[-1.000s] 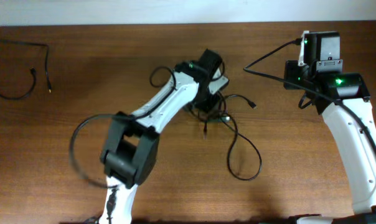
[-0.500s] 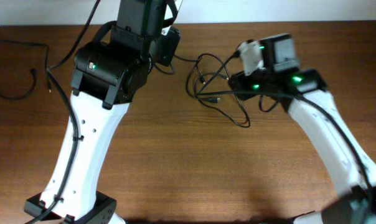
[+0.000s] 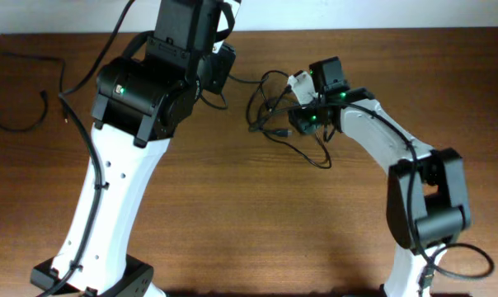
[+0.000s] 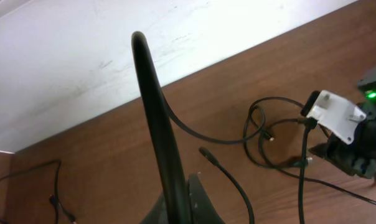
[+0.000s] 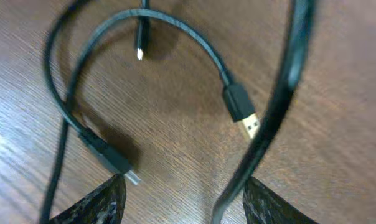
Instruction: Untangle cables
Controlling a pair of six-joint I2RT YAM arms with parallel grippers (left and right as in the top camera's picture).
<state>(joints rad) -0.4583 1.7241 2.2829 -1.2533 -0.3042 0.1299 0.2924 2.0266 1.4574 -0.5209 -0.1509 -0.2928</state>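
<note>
Right wrist view, entry one: right gripper (image 5: 185, 190), fingers spread wide, holding nothing. Three plugs (image 5: 241, 113) lay on the wood just ahead of and between them, the nearest pointing slantwise back toward the fingers. One tangle of cables (image 3: 274, 115) sat mid far edge, under that arm, which was the nearer. One loose cable (image 3: 16, 129) lay in the far-left corner. Left gripper (image 3: 220, 66), beside the tangle: closed on a black cable.

thin black cables (image 5: 175, 26), loosely tangled in overlapping loops, flat on the counter (image 5: 175, 118) just ahead of the right pincer (image 5: 185, 208); gold-tipped usb plug (image 5: 241, 112) and two smaller plugs near its spread fingers. separate strand (image 3: 30, 58) well apart, far to its left.
</note>
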